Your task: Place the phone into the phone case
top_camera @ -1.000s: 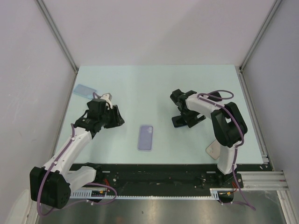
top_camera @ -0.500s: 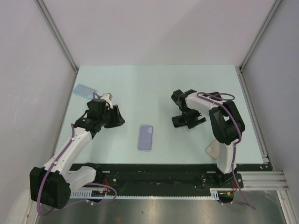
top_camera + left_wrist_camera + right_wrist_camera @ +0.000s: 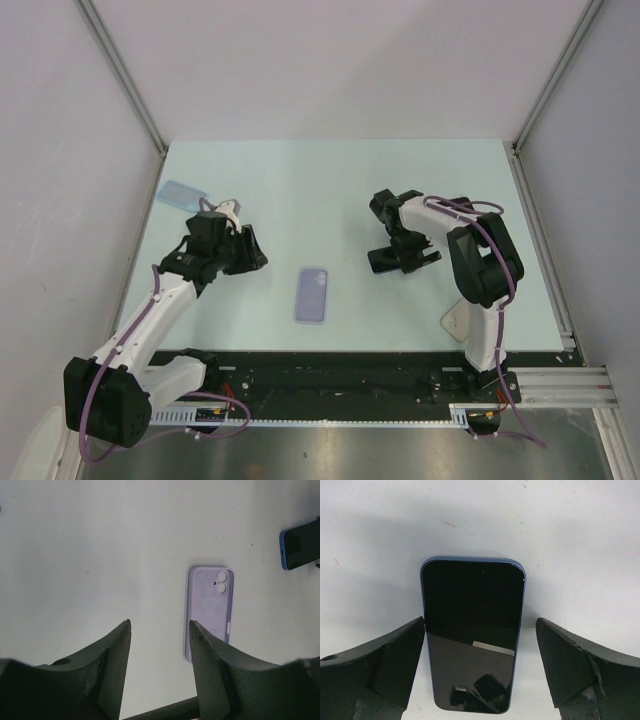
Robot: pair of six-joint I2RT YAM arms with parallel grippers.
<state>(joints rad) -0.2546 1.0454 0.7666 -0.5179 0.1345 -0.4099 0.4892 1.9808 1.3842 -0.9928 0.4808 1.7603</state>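
The phone [image 3: 472,630] is dark with a blue rim and lies screen up on the table. My right gripper [image 3: 480,622] is open and low over it, one finger on each long side. The left finger sits close to the phone's edge and the right finger stands apart. From the top view the phone [image 3: 378,262] pokes out left of the right gripper [image 3: 398,258]. The lilac phone case [image 3: 312,294] lies flat mid-table with its open side up. My left gripper [image 3: 250,255] hovers left of the case [image 3: 210,607], open [image 3: 160,625] and holding nothing.
A light blue case [image 3: 182,194] lies at the far left of the table. A beige case [image 3: 455,322] rests by the right arm's base. The grey walls close in on both sides of the pale green table [image 3: 330,190].
My right gripper has moved slightly down and settled over the phone. The left arm, the phone and the lilac case have not moved.
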